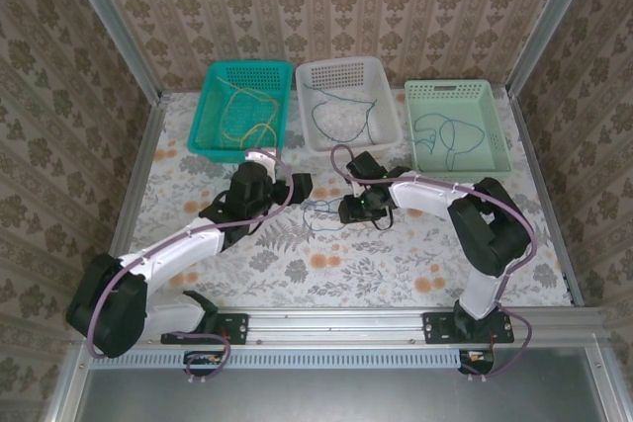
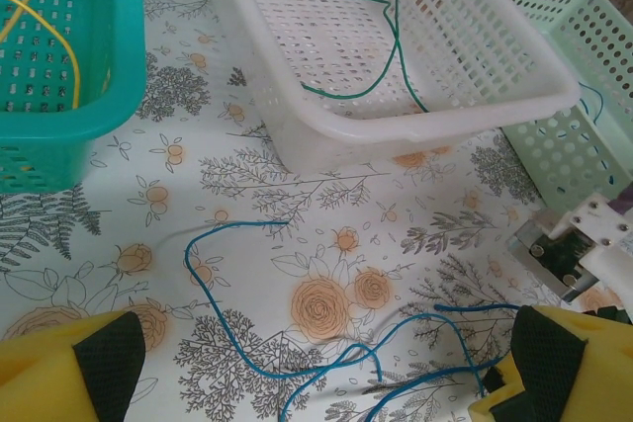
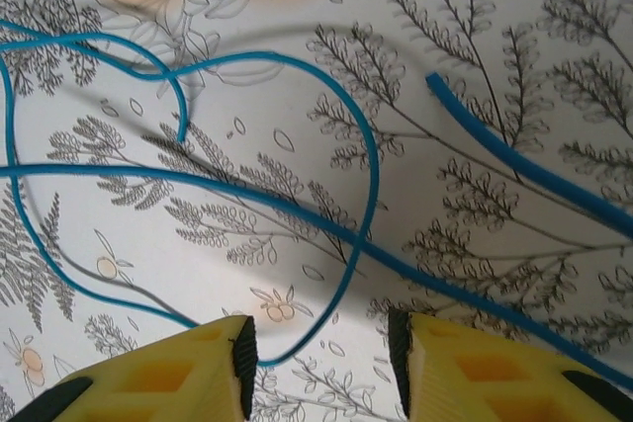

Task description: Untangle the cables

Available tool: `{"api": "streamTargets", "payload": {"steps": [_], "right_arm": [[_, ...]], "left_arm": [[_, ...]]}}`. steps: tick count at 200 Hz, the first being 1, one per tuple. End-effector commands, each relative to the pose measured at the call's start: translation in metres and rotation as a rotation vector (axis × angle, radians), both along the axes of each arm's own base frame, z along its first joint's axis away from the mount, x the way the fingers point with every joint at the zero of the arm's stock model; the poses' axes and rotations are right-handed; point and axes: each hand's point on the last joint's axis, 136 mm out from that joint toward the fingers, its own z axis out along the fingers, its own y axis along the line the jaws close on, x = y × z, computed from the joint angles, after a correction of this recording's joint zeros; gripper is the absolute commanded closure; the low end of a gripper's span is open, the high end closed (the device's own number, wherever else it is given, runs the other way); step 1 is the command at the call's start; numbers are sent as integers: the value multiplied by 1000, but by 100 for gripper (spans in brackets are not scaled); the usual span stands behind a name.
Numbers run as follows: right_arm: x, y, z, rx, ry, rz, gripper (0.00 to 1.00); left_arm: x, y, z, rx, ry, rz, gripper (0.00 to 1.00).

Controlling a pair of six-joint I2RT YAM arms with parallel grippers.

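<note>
Left gripper spread wide, yellow fingertips at the bottom corners. Between them a blue cable loops loosely across the flowered table. Beyond it, the white basket holds a green cable. There's a yellow cable in the teal basket at left, and a pale green basket at right.

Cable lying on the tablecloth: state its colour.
The cable is blue; the right wrist view shows it best.
</note>
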Motion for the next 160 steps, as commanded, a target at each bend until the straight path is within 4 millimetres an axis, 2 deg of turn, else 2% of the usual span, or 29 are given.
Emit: {"api": "streamTargets", "payload": {"steps": [1,26,46,71,88,98,118,160], "right_arm": [[10,7,5,11,-29,-19,58],[12,6,0,-4,-19,-24,60],[13,6,-5,-14,-7,-28,66],[15,5,-5,-19,-18,-35,82],[16,4,3,-15,-39,-36,94],[16,4,13,-7,-62,-39,100],[16,2,39,23,-116,-36,100],[18,-6,121,72,-301,-15,100]], "left_arm": [[-1,6,0,-6,5,19,2],[-1,7,0,-10,4,25,2],[-2,6,0,-10,3,20,2],[-2,8,1,-8,-1,23,2],[-2,9,2,-8,-2,27,1],[-2,10,2,-7,-5,27,2],[-2,11,1,-6,-3,32,1],[-2,9,4,-10,-8,24,1]]}}
